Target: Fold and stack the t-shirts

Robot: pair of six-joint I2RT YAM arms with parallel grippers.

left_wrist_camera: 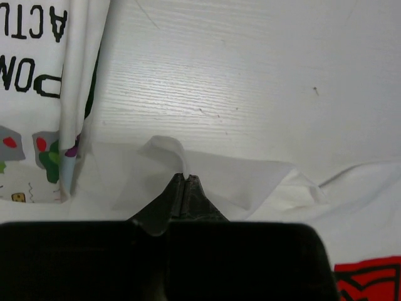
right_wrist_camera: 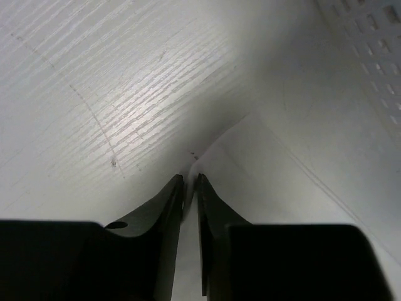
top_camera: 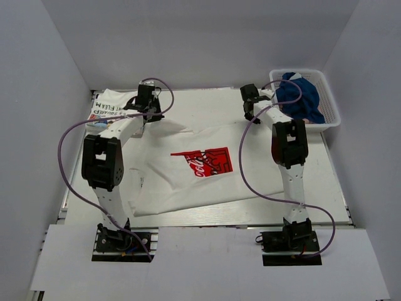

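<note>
On the middle of the bench (top_camera: 207, 100), the red-print shirt (top_camera: 182, 185) is laid out flat, print side up, with some creasing noted along its near-left edge. Its far-left corner is pinched by the left hand (left_wrist_camera: 185, 179), whose fingers are pressed together on a raised fold of white cloth. Its far-right corner is gripped by the right hand (right_wrist_camera: 190, 182); the fingers are set almost together, and the cloth edge is seen running between them.

At the far-left corner of the bench, the lettered shirt (top_camera: 108, 108) is found folded, just beside the left hand. Whether the two shirts touch cannot be told.

At the far-right corner, a white basket (top_camera: 332, 103) is observed, with a blue garment (top_camera: 301, 97) heaped inside it.
</note>
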